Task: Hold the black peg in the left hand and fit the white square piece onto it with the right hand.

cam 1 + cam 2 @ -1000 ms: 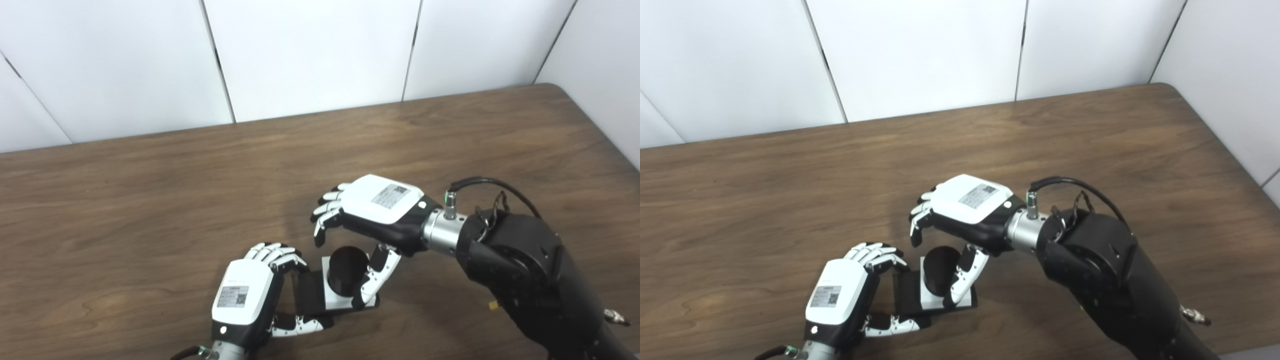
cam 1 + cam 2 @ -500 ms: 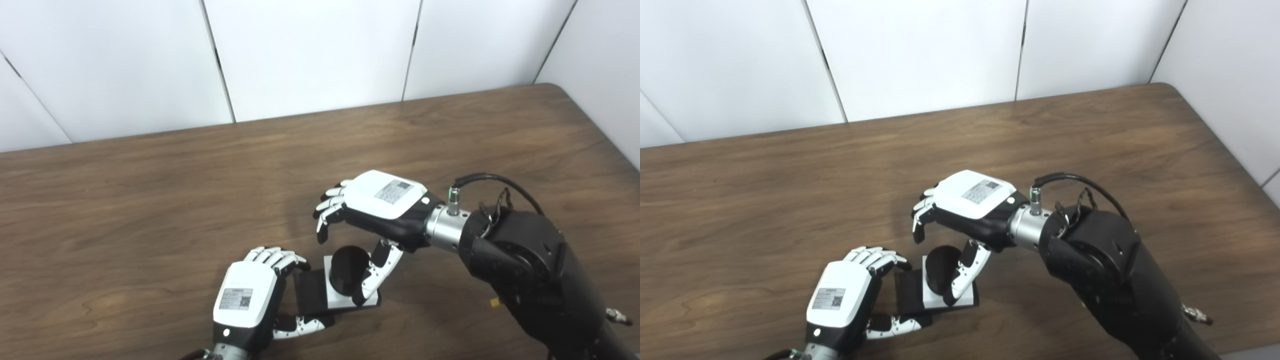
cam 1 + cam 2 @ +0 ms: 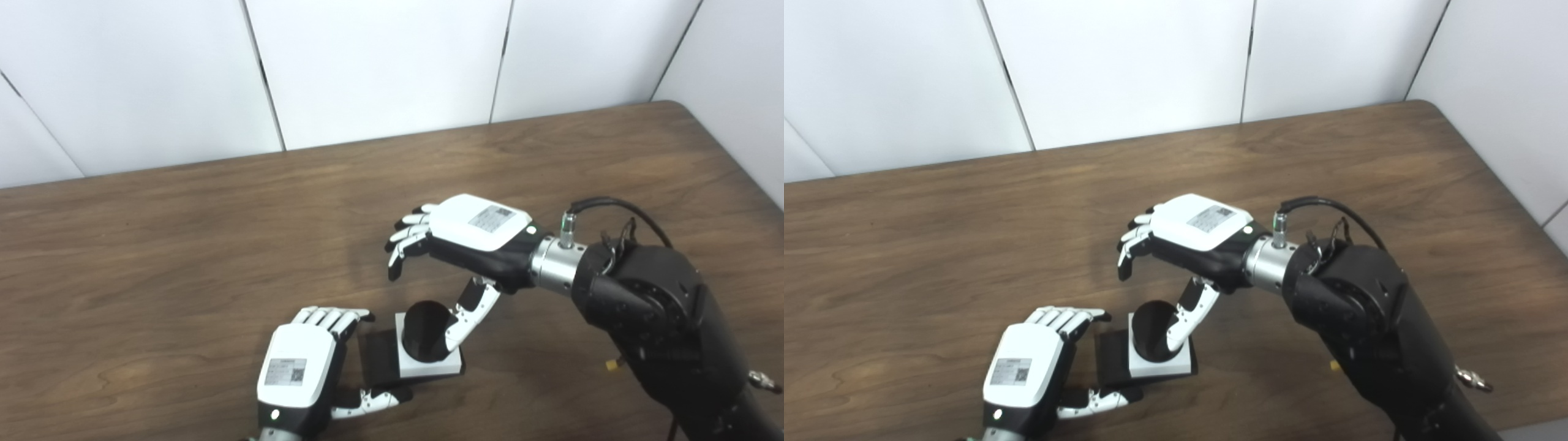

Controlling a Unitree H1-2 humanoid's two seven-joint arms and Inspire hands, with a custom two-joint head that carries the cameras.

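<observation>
Black peg point(image 3: 425, 329) standing upright through white square piece point(image 3: 429, 364), both seated on black base plate point(image 3: 378, 365) on the surface point(image 3: 184, 245). Left hand point(image 3: 300, 373) beside plate, fingers point(image 3: 331, 317) together, thumb along its near edge, gripping nothing. Right hand point(image 3: 471, 239) raised above peg, fingers point(image 3: 404, 242) apart, thumb touching peg side.

The peg point(image 3: 425, 331) is seated upright in the square piece point(image 3: 429, 362), which is laid on a flat base point(image 3: 381, 362) on the tabletop point(image 3: 184, 245) near its front edge. The left hand point(image 3: 300, 367) is placed just left of the base (contact with it cannot be made out). The right hand point(image 3: 471, 242) is held above and behind the peg, its thumb point(image 3: 468, 315) lowered just right of the peg.
</observation>
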